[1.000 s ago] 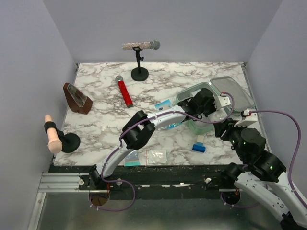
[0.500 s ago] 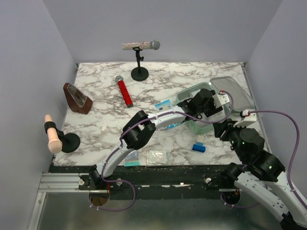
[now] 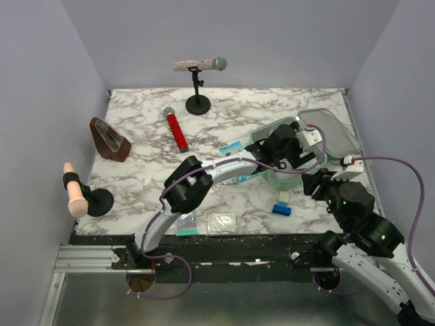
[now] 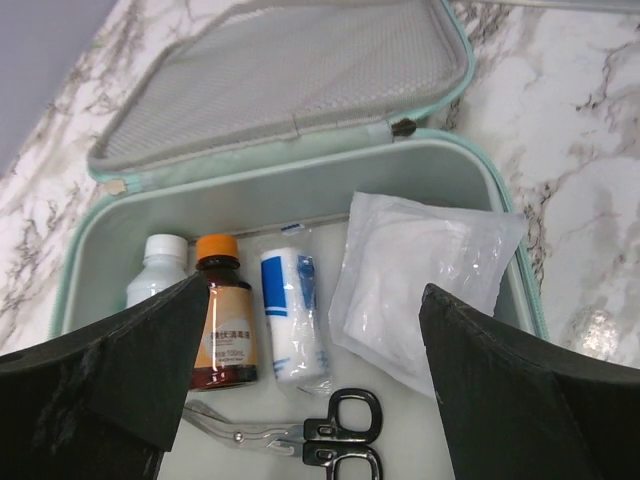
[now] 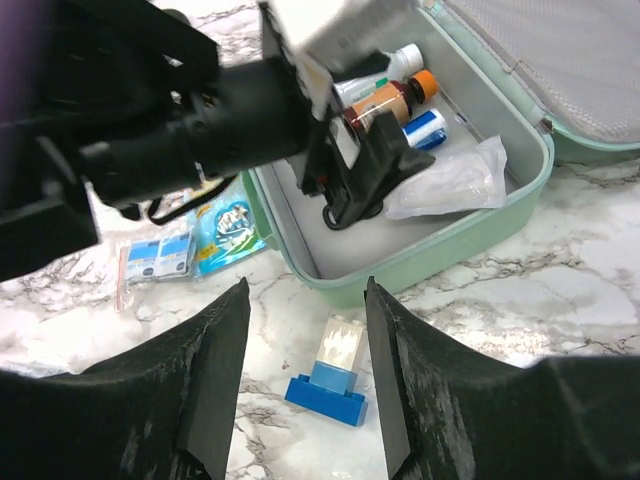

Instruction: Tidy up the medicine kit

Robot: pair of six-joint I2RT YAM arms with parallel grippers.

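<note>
We are looking at the medicine kit (image 3: 258, 139) lying open at the right side of the marble bench (image 3: 136, 180), its mesh-lined lid (image 3: 334, 129) folded back towards the far right corner. The left pincer (image 4: 312, 290) is hovering over the open tray with its jaws spread wide and nothing between them.

Inside the tray we are finding a white bottle (image 4: 160, 268), a brown bottle with an orange cap (image 4: 222, 320) and a blue-and-white bandage roll (image 4: 290, 315) lying side by side. A clear-wrapped gauze packet (image 4: 420, 285) is lying to their right, against the side wall. Black-handled scissors (image 4: 335, 445) are lying near the front of the tray, below the bottles.

The right pincer (image 5: 305, 285) is hanging just outside the near wall of the kit, jaws apart and gripping nothing. Below it on the bench, a small blue block with a clear piece on top (image 5: 328, 385) is sitting close to the case without touching it. A blue foil packet (image 5: 225, 225) and a small bagged sachet (image 5: 158, 258) are lying beside the kit's left wall. Two more sachets (image 3: 204, 222) are resting at the near edge of the bench. Well apart to the left, a red microphone (image 3: 175, 129) is lying flat.
</note>
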